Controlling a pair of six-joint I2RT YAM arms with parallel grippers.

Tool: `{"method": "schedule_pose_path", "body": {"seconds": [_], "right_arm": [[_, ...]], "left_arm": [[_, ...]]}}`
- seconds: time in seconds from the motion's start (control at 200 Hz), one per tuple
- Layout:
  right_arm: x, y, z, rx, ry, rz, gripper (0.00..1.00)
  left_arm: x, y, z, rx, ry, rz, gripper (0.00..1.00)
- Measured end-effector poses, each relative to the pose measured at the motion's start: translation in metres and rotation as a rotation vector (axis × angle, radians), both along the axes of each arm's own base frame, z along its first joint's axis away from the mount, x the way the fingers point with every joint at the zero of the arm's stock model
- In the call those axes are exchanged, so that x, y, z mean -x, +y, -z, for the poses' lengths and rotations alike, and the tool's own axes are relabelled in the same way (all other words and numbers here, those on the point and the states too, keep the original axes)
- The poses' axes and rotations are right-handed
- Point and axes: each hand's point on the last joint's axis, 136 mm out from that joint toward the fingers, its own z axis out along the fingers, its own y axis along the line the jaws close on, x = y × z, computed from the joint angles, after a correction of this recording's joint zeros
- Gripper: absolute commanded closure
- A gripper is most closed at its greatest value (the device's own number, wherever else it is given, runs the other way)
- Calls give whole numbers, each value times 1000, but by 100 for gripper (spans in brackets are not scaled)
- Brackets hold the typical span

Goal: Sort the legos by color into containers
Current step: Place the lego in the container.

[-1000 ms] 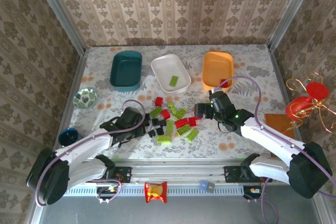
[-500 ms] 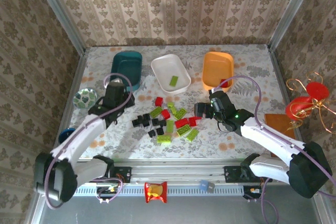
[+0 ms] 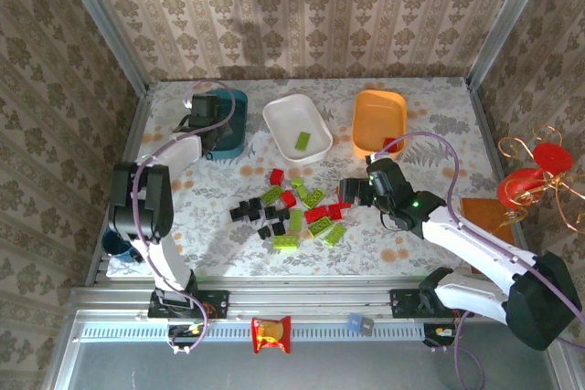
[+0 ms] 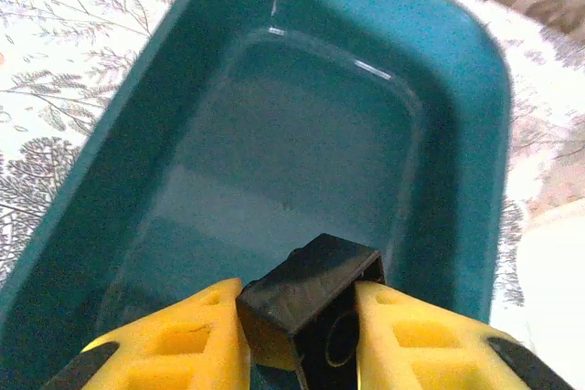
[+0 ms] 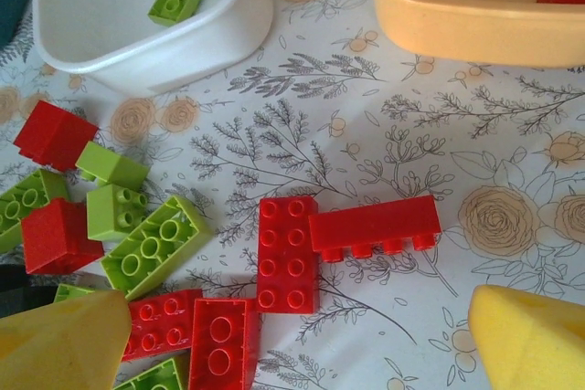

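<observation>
My left gripper point(image 3: 212, 132) hangs over the dark teal container point(image 3: 234, 116), shut on a black lego point(image 4: 311, 303) pinched between its yellow fingers point(image 4: 183, 344) above the tub's bare floor point(image 4: 302, 134). My right gripper point(image 3: 353, 194) stands open low over the pile; its gripper point(image 5: 297, 317) has two red legos point(image 5: 288, 253) just ahead of it. Red, lime and black legos point(image 3: 288, 212) lie scattered mid-table. The white container point(image 3: 271, 116) holds a green lego point(image 3: 303, 141). The orange container point(image 3: 377, 111) holds a red lego point(image 3: 390, 144).
A small blue cup point(image 3: 113, 242) peeks out beside the left arm near the left edge. A red and gold ornament point(image 3: 535, 180) and a brown block point(image 3: 480, 212) sit at the right. Metal rails and patterned walls bound the table.
The left arm has swung from the pile up and back to the teal container, carrying the black lego. The right arm has stayed put and open.
</observation>
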Motion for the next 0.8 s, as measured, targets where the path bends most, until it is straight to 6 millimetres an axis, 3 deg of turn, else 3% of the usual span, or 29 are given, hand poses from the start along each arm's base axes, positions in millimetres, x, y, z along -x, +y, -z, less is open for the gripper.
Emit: {"method": "schedule_pose_path", "body": {"seconds": [0.265, 0.555, 0.8], "right_arm": [[0, -3, -8, -6, -26, 10, 3], [0, -3, -9, -4, -28, 12, 3], [0, -4, -9, -3, -28, 14, 3]], "left_arm": [[-3, -6, 39, -51, 122, 37, 72], [14, -58, 52, -49, 158, 169, 72], [48, -80, 69, -37, 204, 242, 70]]}}
